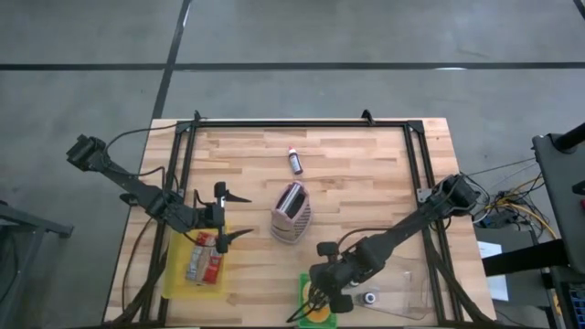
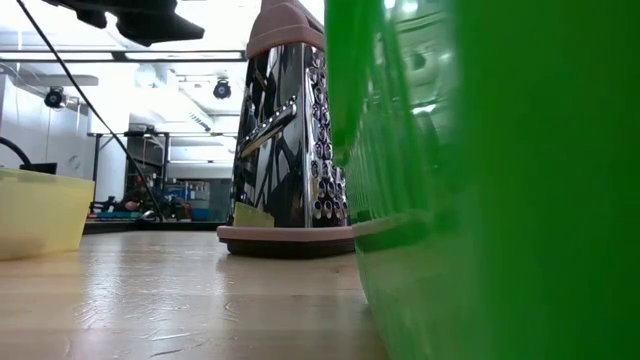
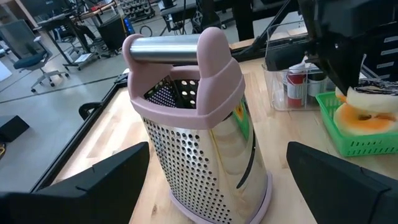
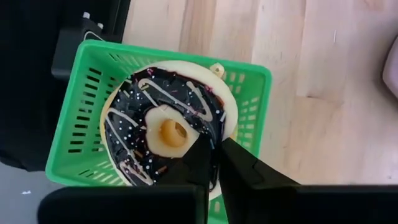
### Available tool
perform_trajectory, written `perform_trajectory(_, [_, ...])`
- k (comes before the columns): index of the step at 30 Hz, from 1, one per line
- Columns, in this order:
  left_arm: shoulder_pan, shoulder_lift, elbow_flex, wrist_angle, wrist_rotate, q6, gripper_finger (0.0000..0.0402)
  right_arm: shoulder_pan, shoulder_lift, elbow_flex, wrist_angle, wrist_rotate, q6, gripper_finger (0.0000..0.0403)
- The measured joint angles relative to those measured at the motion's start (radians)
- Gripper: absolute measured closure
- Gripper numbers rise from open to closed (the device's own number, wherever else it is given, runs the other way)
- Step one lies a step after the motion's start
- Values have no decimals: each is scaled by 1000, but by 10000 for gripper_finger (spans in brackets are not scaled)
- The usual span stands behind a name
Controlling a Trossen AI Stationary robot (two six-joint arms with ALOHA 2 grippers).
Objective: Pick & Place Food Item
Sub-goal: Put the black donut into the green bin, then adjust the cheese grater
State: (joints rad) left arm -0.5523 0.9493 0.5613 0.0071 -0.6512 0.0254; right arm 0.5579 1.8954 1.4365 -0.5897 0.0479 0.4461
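Note:
A doughnut (image 4: 155, 127) with dark icing and white stripes sits in a green basket (image 4: 74, 155) at the table's near edge (image 1: 304, 291). My right gripper (image 4: 216, 144) points steeply down onto it, shut. In the left wrist view the doughnut (image 3: 364, 112) stands tilted above the basket's rim (image 3: 348, 142). My left gripper (image 1: 234, 216) waits open at the left, level, its fingers facing a pink-and-steel box grater (image 1: 291, 212) without touching it. My right gripper comes from above, slanting, with its fingertips (image 4: 202, 149) on the doughnut's ring beside the hole (image 4: 186, 146), on the side toward the gripper. The fingers cover the place of contact, so the kind of hold cannot be told. The doughnut sits tilted inside the basket.
A yellow bin (image 1: 175, 274) with packets lies under my left arm. A clear container (image 1: 402, 291) stands right of the basket. A small bottle (image 1: 294, 161) lies toward the far edge. The grater (image 2: 290, 140) stands upright mid-table, on its pink base.

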Motion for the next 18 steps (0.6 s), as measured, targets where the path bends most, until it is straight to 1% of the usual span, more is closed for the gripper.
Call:
perform_trajectory(4, [0, 0, 0, 0, 0, 0, 19, 0, -2, 27, -15, 7, -25, 370])
perform_trajectory(8, [0, 0, 0, 0, 4, 0, 19, 0, -3, 50, -15, 62, -56, 346])
perform_trajectory(18, [0, 0, -4, 0, 8, -4, 19, 0, -3, 58, -64, 80, -32, 269])
